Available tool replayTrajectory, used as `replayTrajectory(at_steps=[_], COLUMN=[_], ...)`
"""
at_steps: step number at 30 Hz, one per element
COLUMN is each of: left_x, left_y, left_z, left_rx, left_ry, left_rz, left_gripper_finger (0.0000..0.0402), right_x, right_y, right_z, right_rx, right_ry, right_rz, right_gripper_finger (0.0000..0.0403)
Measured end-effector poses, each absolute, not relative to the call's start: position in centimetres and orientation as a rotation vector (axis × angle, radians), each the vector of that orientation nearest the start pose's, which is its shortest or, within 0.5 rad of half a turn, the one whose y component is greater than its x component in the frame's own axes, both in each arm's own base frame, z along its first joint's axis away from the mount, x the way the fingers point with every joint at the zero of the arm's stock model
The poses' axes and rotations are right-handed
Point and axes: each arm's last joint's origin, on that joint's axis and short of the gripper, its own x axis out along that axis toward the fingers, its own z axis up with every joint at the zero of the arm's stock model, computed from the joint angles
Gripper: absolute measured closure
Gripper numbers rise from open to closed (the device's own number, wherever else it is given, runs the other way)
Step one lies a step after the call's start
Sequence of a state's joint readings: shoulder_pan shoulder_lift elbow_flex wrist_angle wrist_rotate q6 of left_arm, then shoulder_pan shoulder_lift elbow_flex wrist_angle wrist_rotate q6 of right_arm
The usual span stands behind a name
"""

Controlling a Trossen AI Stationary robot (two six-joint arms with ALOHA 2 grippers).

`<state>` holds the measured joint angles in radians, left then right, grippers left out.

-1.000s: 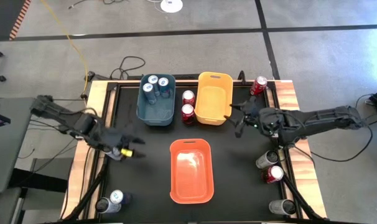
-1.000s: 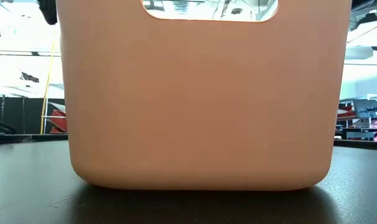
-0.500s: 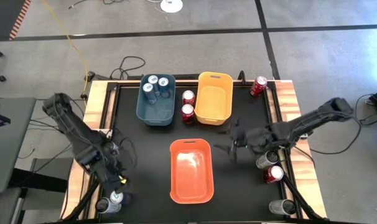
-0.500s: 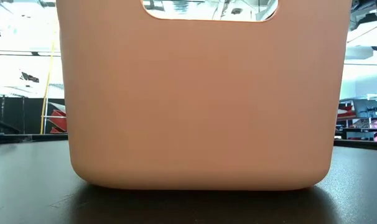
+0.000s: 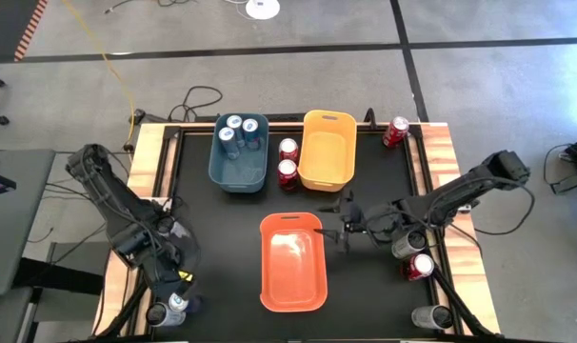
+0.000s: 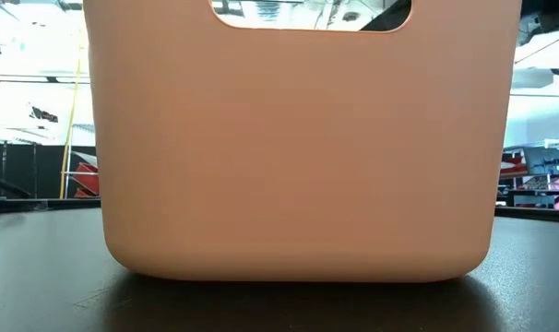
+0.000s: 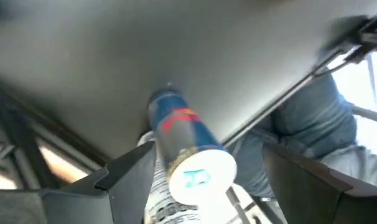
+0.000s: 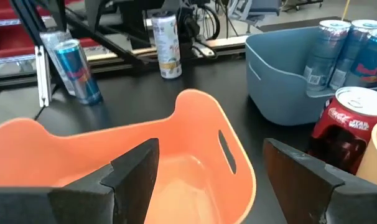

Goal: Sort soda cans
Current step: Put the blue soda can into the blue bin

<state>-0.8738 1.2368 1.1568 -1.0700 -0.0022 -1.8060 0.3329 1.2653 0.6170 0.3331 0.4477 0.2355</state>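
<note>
Matt plastic bins and shiny metal cans.
Orange bin (image 5: 293,262) smooth, matt; soda cans (image 5: 241,133) glossy metal; surface (image 5: 222,229) matt black.

Three blue soda cans (image 5: 241,131) stand upright inside the blue bin (image 5: 239,171) in the upper middle of the high view. Two red cans (image 5: 288,160) stand upright between that bin and the yellow bin (image 5: 328,181). Another red can (image 5: 396,131) stands upright at the upper right. At the lower left, a blue can (image 5: 178,303) stands beside a silver-white one (image 5: 158,315). At the lower right are a silver can (image 5: 406,245), a red can (image 5: 421,266) and a grey can (image 5: 427,317).
</note>
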Motion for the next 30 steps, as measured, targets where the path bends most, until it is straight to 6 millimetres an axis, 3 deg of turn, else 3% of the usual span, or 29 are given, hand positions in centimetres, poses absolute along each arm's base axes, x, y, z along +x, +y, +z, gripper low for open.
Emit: replayTrajectory(at_steps=[13, 23, 30], left_x=[14.2, 13.9, 13.9], left_y=[-19.8, -19.0, -18.6], left_z=[27.9, 28.4, 29.8], left_rx=[-0.975, -0.958, -0.926], left_ry=[1.415, 1.373, 1.306], left_rz=[0.498, 0.515, 0.483], left_gripper_finger=[0.0113, 0.0113, 0.0123], right_x=[24.8, 25.1, 25.3], right_y=[8.3, 7.6, 6.6], right_z=[22.6, 22.8, 22.7], right_rx=[0.100, 0.058, 0.038], right_ry=[0.279, 0.266, 0.269], right_rz=[-0.108, -0.128, -0.164], right_gripper_finger=[0.0101, 0.0101, 0.0101])
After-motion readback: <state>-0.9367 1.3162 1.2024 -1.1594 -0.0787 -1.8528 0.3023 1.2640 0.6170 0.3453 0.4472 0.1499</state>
